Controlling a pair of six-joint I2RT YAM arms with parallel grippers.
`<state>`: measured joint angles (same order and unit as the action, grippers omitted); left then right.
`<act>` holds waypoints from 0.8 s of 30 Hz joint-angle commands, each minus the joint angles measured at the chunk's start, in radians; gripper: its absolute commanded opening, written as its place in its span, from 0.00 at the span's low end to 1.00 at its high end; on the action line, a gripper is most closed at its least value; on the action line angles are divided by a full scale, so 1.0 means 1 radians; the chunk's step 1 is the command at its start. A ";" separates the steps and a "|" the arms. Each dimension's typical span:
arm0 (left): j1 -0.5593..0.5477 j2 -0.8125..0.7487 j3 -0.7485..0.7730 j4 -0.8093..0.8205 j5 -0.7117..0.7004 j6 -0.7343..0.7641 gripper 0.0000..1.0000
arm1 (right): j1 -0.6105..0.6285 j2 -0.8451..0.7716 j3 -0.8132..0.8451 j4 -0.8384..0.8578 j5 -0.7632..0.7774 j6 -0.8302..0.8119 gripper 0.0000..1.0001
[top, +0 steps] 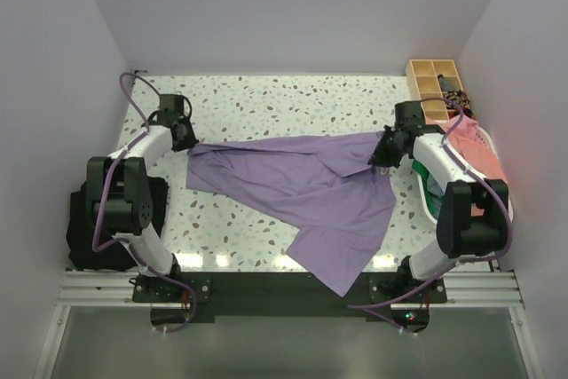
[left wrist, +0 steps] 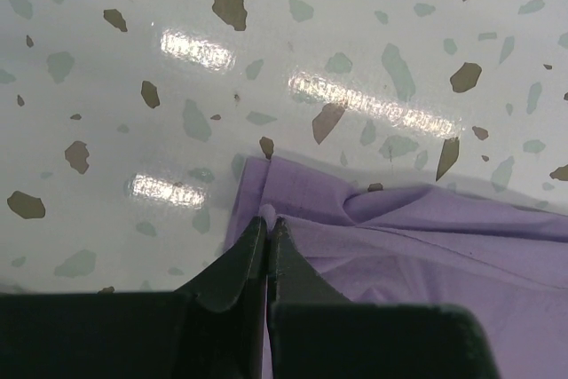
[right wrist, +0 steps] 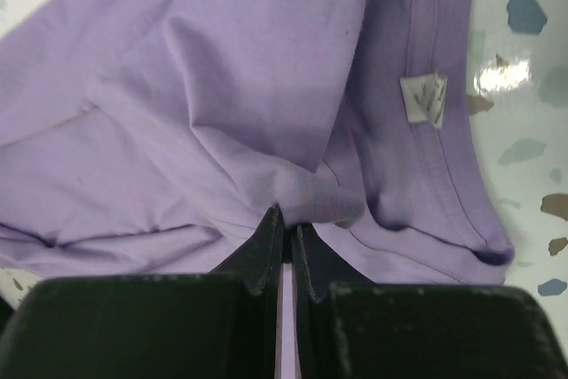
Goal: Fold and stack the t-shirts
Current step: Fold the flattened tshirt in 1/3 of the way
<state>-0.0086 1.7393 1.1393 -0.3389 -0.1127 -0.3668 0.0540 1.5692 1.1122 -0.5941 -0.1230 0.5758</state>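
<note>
Pinching, left gripper (left wrist: 268, 219): our left jaws are pressed together on one corner of the purple shirt (left wrist: 399, 246), right at its edge.
Pinching, right gripper (right wrist: 287, 215): our right jaws are pressed together on a small bunch of the same shirt, just beside the neck band (right wrist: 444, 157) and its white tag (right wrist: 423, 98).
Where the shirt is: it lies on the table (top: 266, 104), pulled out between our two grippers. A big flap runs down to the near edge, between our two arm bases.
Which way it points: the long way goes from left to right. The neck end is at our right. We think the bottom end is at our left, but we cannot be sure.
How flat: not flat. We see folds and wrinkles near both grippers.
Other shirts: a pink shirt (top: 484, 153) and a green shirt (top: 432, 191) lie at the far right, close to our right arm.
What could go wrong, left: we hold only a tiny bit of corner. If we pull too hard, it may slip out.
What could go wrong, right: we hold a bunch, so we may have more than one layer. Then the fold could come out crooked.
What could go wrong, flap: it hangs near the edge. If we lift or drag, it may catch there or twist under the rest.
</note>
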 commanded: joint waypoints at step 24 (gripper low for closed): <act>0.009 -0.072 0.076 -0.031 -0.095 -0.024 0.38 | 0.092 0.034 0.144 0.065 0.145 -0.021 0.46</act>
<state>-0.0078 1.7058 1.1614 -0.3901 -0.2054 -0.3824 0.1448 1.4914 1.2255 -0.6178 0.1024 0.5568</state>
